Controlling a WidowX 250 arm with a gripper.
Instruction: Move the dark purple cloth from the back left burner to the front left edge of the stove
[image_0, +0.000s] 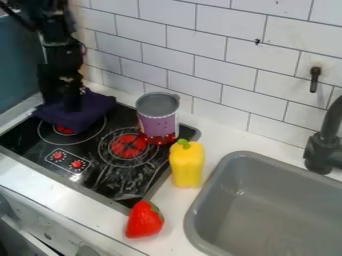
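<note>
The black gripper hangs at the upper left, over a folded dark purple cloth that lies on the back left part of the stove; its lower end is at the cloth. A purple and red can, grey inside, stands upright at the stove's back right. Beside the stove's right edge a yellow bell pepper with a green stem stands on the counter. Nearer the front, a red strawberry lies by the stove's front right corner.
The black stove top has red-centred burners and two red knobs. At the right is a grey sink with a black faucet behind it. A white tiled wall bounds the back, with a dark hook on it.
</note>
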